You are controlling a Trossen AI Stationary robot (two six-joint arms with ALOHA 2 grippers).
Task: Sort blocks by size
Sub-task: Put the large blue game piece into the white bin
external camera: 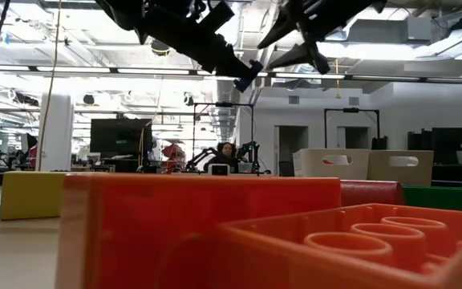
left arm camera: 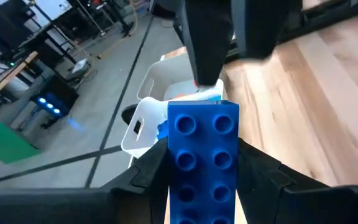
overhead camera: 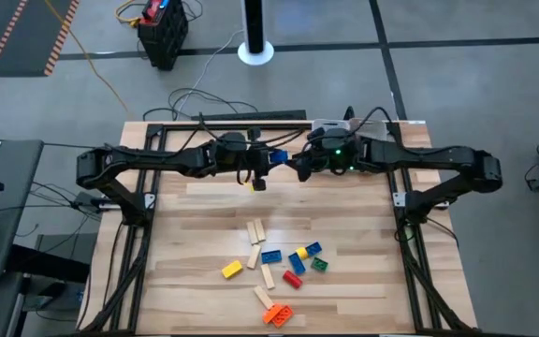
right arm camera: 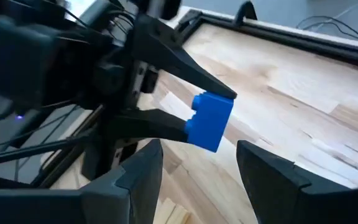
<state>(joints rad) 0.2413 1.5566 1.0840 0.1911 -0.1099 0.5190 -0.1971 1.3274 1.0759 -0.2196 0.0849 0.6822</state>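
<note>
My left gripper [overhead camera: 268, 161] hangs over the far middle of the table, shut on a blue studded block [left arm camera: 202, 155], which the right wrist view also shows [right arm camera: 211, 121]. My right gripper [right arm camera: 197, 180] faces it from the table's right, open, its fingers short of the block and touching nothing. Loose blocks lie flat on the wood nearer the front: yellow [overhead camera: 232, 271], blue [overhead camera: 270, 256], green [overhead camera: 319, 265], red [overhead camera: 293, 279], orange [overhead camera: 275, 315], and pale wooden bars [overhead camera: 254, 232]. My left gripper pinches the blue block by its two long sides [left arm camera: 171, 168] between its two fingers [left arm camera: 260, 183]. The fingers come in about level, pointing toward the table's right, and lie along the block. Its far end [right arm camera: 219, 106] sticks out past the fingertips, clear of the table.
White trays [left arm camera: 151, 109] stand beyond the held block, off toward the right arm's side. In the low view a big orange block [external camera: 215, 233] fills the foreground. Bare wood lies between the grippers and the cluster of loose blocks.
</note>
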